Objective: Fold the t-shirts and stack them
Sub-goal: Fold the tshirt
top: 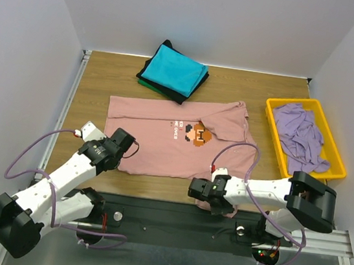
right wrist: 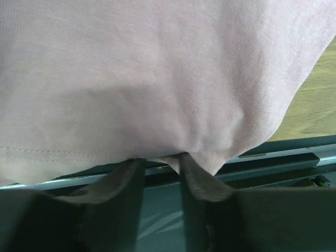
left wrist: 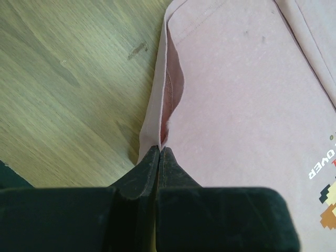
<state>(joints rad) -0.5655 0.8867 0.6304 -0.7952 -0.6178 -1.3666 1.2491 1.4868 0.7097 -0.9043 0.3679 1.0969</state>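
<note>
The dusty-pink t-shirt (top: pixel 156 143) is lying spread print-up across the middle of the wooden table (top: pixel 94 89), with its near right part hanging over the table's near edge. The left gripper (top: pixel 125 145) is sitting at the shirt's near left corner. In the left wrist view, the left gripper (left wrist: pixel 159 151) is showing its jaws pressed together on the doubled hem, with no gap between them. The right gripper (top: pixel 203 190) is working at the near right edge. From its own wrist camera the right gripper's tips are showing apart at the pink cloth's edge. Those jaws are not yet pinching the stitched edge. Far on the table a folded pile is waiting, with a turquoise t-shirt (top: pixel 172 68) on top and black and green ones under it. A lavender t-shirt (top: pixel 301 132) is lying crumpled in the yellow tray (top: pixel 298 101) at the right. The step looks like a lengthwise fold, carrying the near side over to the far side. To do it well, the right hold is worth confirming first, since a loose grip would drop that end mid-fold. Both arms would be best rising together to equal height, keeping the edge between them lightly taut. They should then travel far in parallel and lower the edge squarely onto the far edge, so that no slack bunches over the print.
</note>
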